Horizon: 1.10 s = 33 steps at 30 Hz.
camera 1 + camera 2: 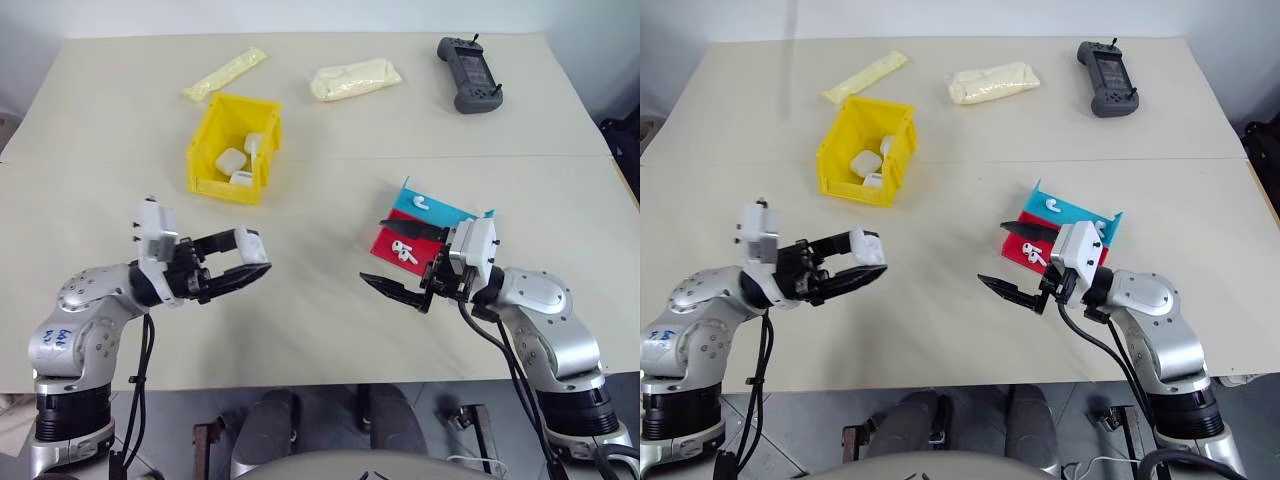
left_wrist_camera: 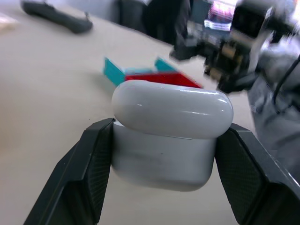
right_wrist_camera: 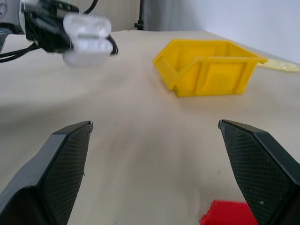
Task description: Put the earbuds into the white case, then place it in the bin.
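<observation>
My left gripper (image 1: pixel 252 255) is shut on the white case (image 1: pixel 247 243), holding it above the table by its sides; the left wrist view shows the case (image 2: pixel 171 131) between both fingers with its lid open. My right gripper (image 1: pixel 375 252) stands open and holds nothing, just beside the red and blue tray (image 1: pixel 455 212). The earbuds lie on that tray, two on the blue part (image 1: pixel 419 201) and a pair on the red part (image 1: pixel 403 250). The yellow bin (image 1: pixel 264 160) sits farther back on the left and holds several white cases.
Two pale yellow packets (image 1: pixel 225 72) (image 1: pixel 355 78) and a black handheld controller (image 1: pixel 469 74) lie along the far edge of the table. A seam (image 1: pixel 400 157) crosses the tabletop behind the tray.
</observation>
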Each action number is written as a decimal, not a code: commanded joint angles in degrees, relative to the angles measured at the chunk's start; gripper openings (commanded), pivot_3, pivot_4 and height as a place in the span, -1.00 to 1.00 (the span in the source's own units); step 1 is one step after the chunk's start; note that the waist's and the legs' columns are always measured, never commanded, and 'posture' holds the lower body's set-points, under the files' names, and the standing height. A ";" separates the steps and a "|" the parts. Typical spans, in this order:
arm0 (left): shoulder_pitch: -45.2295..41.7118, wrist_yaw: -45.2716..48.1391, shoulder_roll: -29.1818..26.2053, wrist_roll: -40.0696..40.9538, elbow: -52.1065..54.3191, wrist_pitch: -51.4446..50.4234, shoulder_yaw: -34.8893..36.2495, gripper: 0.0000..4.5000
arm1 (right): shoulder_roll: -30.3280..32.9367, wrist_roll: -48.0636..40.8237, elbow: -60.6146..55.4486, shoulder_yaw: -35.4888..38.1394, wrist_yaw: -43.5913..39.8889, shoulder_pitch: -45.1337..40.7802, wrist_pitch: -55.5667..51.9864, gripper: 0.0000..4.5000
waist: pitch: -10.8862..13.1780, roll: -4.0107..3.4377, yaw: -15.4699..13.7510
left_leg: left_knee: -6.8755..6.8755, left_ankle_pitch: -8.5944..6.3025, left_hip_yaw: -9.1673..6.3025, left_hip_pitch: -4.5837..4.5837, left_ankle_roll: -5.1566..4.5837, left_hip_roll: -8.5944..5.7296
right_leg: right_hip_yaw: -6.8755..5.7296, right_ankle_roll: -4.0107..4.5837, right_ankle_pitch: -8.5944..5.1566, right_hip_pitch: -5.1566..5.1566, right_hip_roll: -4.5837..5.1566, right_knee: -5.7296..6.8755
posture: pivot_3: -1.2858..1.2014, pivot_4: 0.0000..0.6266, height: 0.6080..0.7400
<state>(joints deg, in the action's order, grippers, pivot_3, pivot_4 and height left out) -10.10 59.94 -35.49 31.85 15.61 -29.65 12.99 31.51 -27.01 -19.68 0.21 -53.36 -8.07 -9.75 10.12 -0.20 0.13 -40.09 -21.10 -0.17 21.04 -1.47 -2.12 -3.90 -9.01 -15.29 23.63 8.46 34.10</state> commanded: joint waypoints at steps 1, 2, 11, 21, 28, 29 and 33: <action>-2.00 -1.61 -8.58 -10.57 -6.63 3.80 -3.28 0.27 | 0.80 -1.30 -3.64 1.89 1.05 0.92 -0.48 1.00 | 0.00 0.00 0.01 | 0.01 0.00 0.03 -0.03 0.00 0.00 | 0.02 0.00 0.00 0.01 -0.01 0.01 | 0.03 -0.52 1.00; -2.99 -1.75 -11.03 -12.47 -8.71 3.96 -4.10 0.27 | 0.82 -1.41 -3.96 2.03 1.24 1.23 -0.65 1.00 | 0.00 0.00 0.07 | 0.03 0.00 0.03 -0.03 0.00 0.01 | 0.01 0.00 0.00 0.00 -0.05 -0.01 | 0.03 -0.52 1.00; -10.00 4.71 -25.22 -27.16 -21.20 14.76 -15.55 0.27 | 3.52 -4.07 -5.82 3.42 -0.48 3.07 -3.12 1.00 | 0.02 -0.02 -0.43 | 0.07 -0.06 0.03 0.05 -0.11 -0.05 | 0.02 0.00 0.00 0.04 0.04 -0.06 | 0.03 -0.52 1.00; -12.66 9.14 -25.45 -29.43 -27.81 21.88 -17.21 0.99 | 4.17 -4.81 -6.52 3.16 -0.55 1.60 -4.88 1.00 | 0.02 -0.02 -0.16 | 0.04 -0.06 0.08 0.02 -0.11 -0.05 | 0.02 0.00 0.00 0.04 0.01 0.00 | 0.03 -0.52 1.00; -16.14 11.65 -26.72 -32.09 -31.40 24.00 -19.18 0.99 | 3.01 -4.30 -6.99 2.50 0.45 2.08 -4.58 1.00 | 0.02 -0.02 0.04 | 0.06 -0.06 0.14 0.02 -0.11 -0.01 | 0.01 0.00 0.00 0.07 -0.04 0.01 | 0.03 -0.52 1.00; -16.68 12.12 -26.96 -32.59 -31.95 24.32 -19.66 0.99 | 2.85 -4.36 -7.10 2.50 0.65 2.14 -4.62 1.00 | 0.02 -0.02 0.00 | 0.06 -0.06 0.14 0.02 -0.11 0.00 | 0.01 0.00 0.00 0.07 -0.05 0.01 | 0.03 -0.52 1.00; -18.16 13.85 -27.78 -33.34 -33.82 24.76 -20.59 0.99 | 2.65 -4.15 -6.99 2.42 0.84 2.02 -4.49 1.00 | 0.02 -0.02 0.07 | 0.05 -0.06 0.17 0.01 -0.11 0.00 | 0.02 0.00 0.00 0.07 -0.05 0.03 | 0.03 -0.52 1.00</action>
<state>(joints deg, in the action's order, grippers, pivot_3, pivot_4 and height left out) -28.23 73.11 -61.40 0.88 -16.48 -5.18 -6.98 34.41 -30.84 -24.64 2.46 -52.74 -6.03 -15.04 10.14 -0.22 0.20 -40.03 -21.15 0.00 21.05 -1.57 -2.11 -3.88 -9.01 -15.29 23.70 8.41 34.13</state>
